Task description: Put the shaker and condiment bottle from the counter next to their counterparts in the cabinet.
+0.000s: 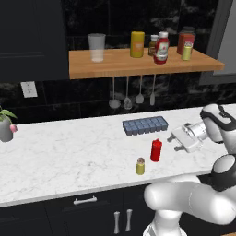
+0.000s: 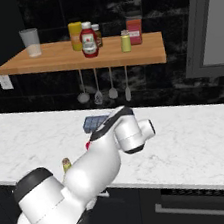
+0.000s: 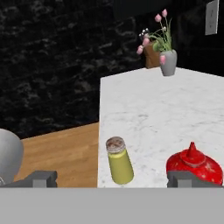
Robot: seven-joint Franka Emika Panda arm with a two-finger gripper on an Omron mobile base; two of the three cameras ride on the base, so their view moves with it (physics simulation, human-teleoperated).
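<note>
The small yellow-green shaker (image 1: pixel 140 166) stands near the front edge of the marble counter (image 1: pixel 69 147). The plain red condiment bottle (image 1: pixel 156 150) stands just behind it to the right. My gripper (image 1: pixel 175 142) hovers open just right of the red bottle, pointing left at it. In the hand view the shaker (image 3: pixel 119 161) shows between the finger tips and the condiment bottle (image 3: pixel 194 164) sits behind the right one. On the wooden cabinet shelf (image 1: pixel 106 67) stand the counterparts: a yellow bottle (image 1: pixel 137 44), a ketchup bottle (image 1: pixel 162 48) and a larger shaker (image 1: pixel 186 50).
A blue-grey ice tray (image 1: pixel 145 125) lies on the counter behind the red bottle. A glass (image 1: pixel 97 47) and a red box (image 1: pixel 185 42) stand on the shelf; utensils (image 1: pixel 126 99) hang beneath it. A flower vase (image 1: pixel 5 126) stands at the counter's far left.
</note>
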